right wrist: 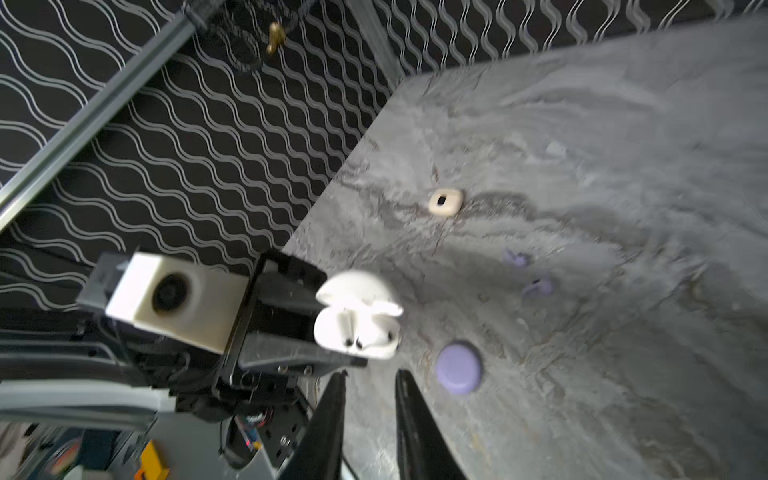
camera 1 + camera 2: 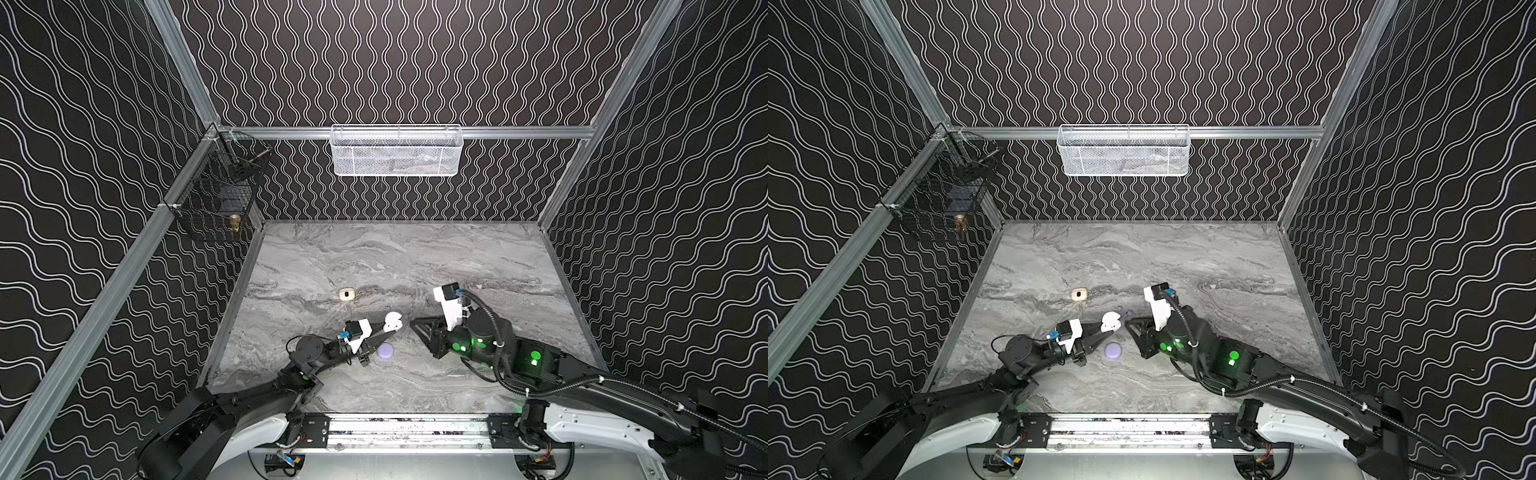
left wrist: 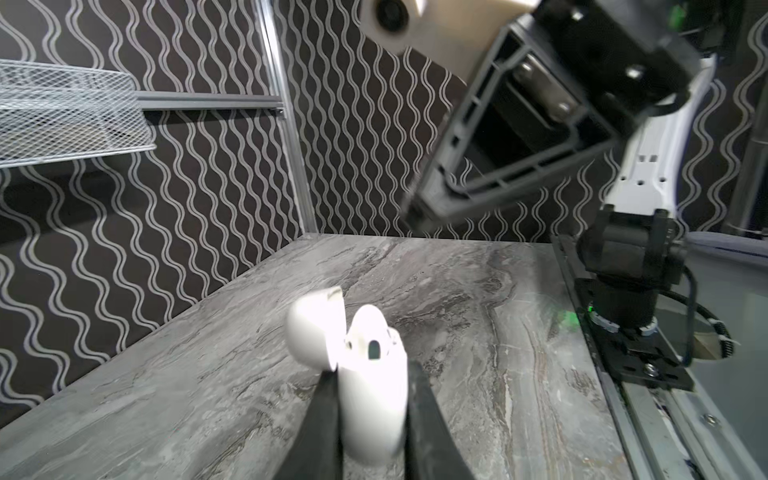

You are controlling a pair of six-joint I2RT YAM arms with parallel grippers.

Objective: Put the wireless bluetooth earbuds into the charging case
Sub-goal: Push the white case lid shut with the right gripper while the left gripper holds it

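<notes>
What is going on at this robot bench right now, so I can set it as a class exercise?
The left gripper is shut on a white charging case, holding it with the lid open; white earbuds appear to sit inside. The right gripper hovers beside it, jaws slightly apart and empty. Two lavender earbuds lie loose on the marble table near a closed lavender case; a cream case lies farther back.

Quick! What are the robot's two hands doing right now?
Left gripper: shut on the white charging case, lid open.
Right gripper: jaws slightly apart, holding nothing.
</notes>
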